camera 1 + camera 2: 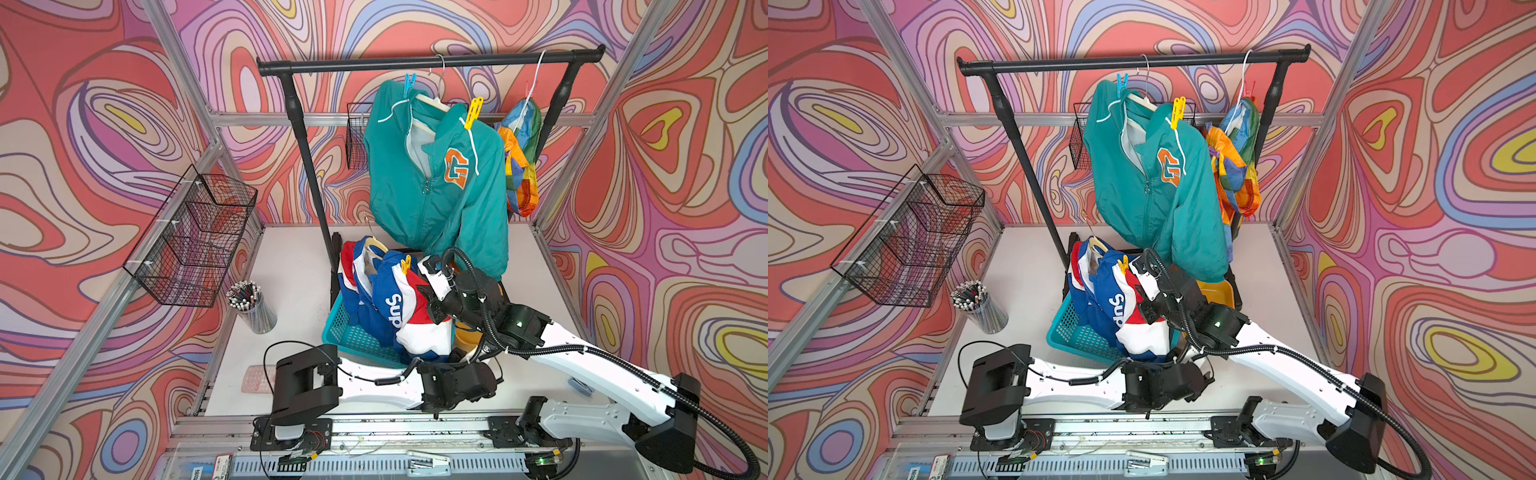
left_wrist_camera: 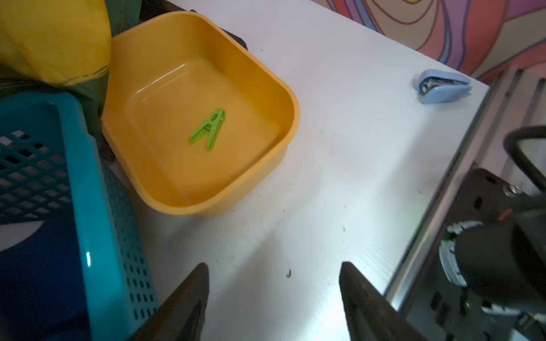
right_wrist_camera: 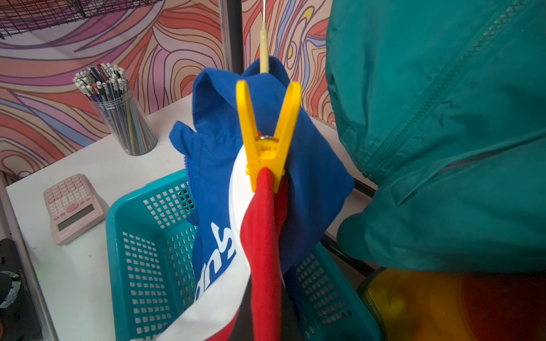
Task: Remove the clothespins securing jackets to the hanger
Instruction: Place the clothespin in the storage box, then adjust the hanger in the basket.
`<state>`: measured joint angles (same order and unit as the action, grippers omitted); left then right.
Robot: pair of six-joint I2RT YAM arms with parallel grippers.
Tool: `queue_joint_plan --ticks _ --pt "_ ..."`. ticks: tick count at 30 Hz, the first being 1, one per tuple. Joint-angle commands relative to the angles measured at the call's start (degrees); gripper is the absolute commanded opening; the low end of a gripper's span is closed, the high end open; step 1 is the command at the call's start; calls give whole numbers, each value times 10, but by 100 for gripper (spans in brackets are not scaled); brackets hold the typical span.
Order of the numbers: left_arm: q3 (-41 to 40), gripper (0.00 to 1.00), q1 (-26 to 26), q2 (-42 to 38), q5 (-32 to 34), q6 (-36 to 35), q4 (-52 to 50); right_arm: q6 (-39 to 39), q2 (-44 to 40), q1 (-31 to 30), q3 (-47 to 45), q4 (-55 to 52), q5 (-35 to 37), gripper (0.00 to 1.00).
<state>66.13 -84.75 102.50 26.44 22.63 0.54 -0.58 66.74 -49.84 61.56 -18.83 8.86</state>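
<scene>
A blue, red and white jacket [image 1: 386, 299] hangs over the teal basket [image 1: 353, 334], pinned to its hanger [image 3: 263, 50] by a yellow clothespin [image 3: 267, 138]. My right gripper [image 1: 424, 266] is shut on this jacket's shoulder just below that pin; its fingers are hidden in the right wrist view. A green clothespin [image 2: 208, 130] lies in the yellow tub [image 2: 292, 100]. My left gripper [image 2: 273, 274] stands open and empty over the table beside the tub. On the rail [image 1: 415, 64] hangs the teal jacket [image 1: 440, 178] with a blue clothespin [image 1: 409, 85] and a yellow clothespin [image 1: 473, 112], then the rainbow jacket [image 1: 521, 158].
A cup of pencils [image 1: 251, 305] stands left of the basket, with a pink calculator [image 3: 72, 206] nearer the front. A black wire basket [image 1: 195, 241] is fixed to the left frame, another [image 1: 356, 135] behind the rack. A blue stapler [image 2: 443, 85] lies near the table's right edge.
</scene>
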Motion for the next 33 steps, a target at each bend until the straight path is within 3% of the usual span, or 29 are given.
queue_joint_plan --ticks 1,9,19,25,28,33 --pt "-23 72 -40 -80 78 -44 68 -9 -7 6 11 39 -5 0" --pt "-101 72 -80 -214 184 -50 44 -10 -20 6 -8 54 -7 0" --pt "-140 72 -80 -320 247 -68 -20 -8 -36 6 -19 53 -1 0" --pt "-159 76 -74 -393 336 -163 2 -6 -42 6 -30 56 -9 0" --pt "-167 77 -37 -443 326 -213 23 -4 -43 6 -41 69 -20 0" --pt "-146 81 110 -535 223 -163 -65 -2 -46 6 -50 73 -27 0"
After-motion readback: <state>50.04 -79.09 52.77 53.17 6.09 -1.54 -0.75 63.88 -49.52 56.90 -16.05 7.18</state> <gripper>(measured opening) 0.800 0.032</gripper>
